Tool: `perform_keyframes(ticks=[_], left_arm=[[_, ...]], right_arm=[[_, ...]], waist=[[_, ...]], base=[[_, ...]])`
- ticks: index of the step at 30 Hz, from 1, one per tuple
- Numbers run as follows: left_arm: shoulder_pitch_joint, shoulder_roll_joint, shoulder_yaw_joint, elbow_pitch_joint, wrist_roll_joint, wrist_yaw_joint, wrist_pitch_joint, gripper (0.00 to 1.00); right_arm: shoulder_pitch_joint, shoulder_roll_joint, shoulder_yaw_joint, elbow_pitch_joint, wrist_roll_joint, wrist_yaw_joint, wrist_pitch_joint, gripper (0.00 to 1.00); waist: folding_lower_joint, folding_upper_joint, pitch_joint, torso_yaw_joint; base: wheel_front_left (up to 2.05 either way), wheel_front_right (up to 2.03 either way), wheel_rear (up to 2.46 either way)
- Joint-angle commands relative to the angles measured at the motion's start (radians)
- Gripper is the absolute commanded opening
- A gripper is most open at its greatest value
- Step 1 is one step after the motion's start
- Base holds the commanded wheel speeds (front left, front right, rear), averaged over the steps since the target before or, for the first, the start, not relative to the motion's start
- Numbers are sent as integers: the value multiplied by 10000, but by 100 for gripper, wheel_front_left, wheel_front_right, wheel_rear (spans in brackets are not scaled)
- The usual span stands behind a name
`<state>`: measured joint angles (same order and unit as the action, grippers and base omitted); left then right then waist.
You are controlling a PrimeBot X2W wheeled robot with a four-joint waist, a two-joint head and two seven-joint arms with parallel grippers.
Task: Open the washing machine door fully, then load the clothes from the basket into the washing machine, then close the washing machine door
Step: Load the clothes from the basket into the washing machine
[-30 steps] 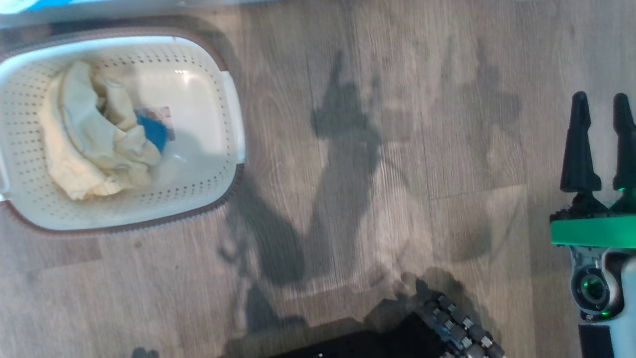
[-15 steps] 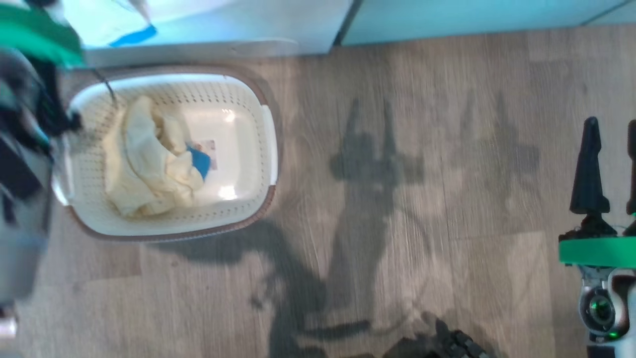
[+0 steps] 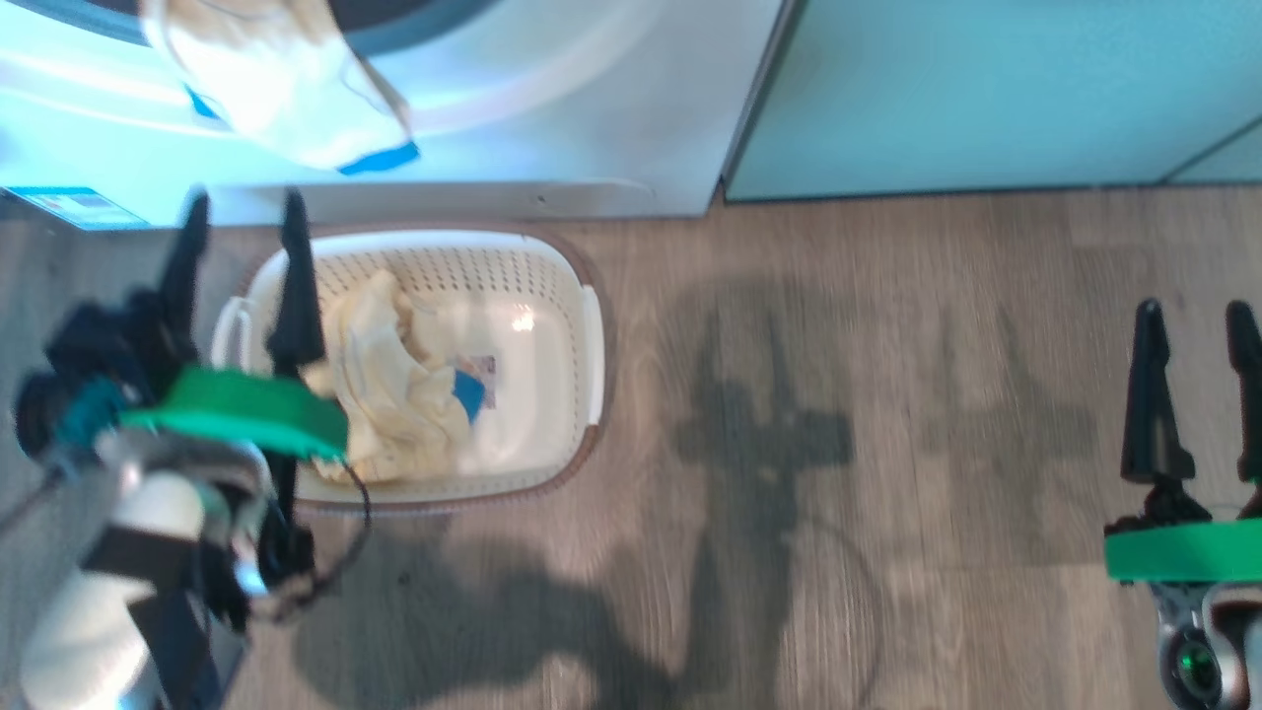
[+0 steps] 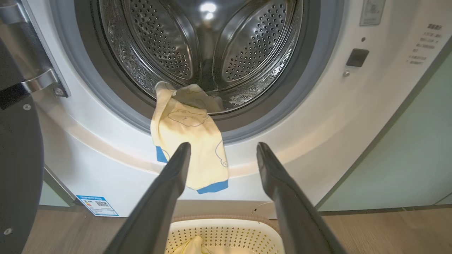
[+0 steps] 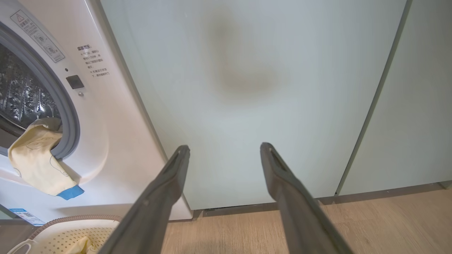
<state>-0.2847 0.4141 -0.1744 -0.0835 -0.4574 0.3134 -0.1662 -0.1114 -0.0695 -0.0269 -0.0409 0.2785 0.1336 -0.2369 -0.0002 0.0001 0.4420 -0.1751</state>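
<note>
Here, blue-edged QR sticker (image 4: 97, 205) on washing machine (image 4: 335, 116), print unreadable; left hand (image 4: 223, 144), right hand (image 5: 224, 146) wide, empty.

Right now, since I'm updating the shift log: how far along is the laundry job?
Done: the washing machine door stands open, and one yellow garment hangs over the rim of the drum, half in. In hand: nothing; the left gripper and right gripper are open and empty. Left: the clothes in the basket, tucking that garment in, closing the door.
</note>
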Motion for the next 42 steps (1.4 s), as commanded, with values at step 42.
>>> perform_keyframes(ticks=[42], left_arm=[[416, -502, -330, 291, -394, 57, -184, 100]], right_arm=[[367, -356, 406, -749, -200, -29, 719, 100]], waist=[[2, -1, -421, 802]], base=[[0, 0, 0]])
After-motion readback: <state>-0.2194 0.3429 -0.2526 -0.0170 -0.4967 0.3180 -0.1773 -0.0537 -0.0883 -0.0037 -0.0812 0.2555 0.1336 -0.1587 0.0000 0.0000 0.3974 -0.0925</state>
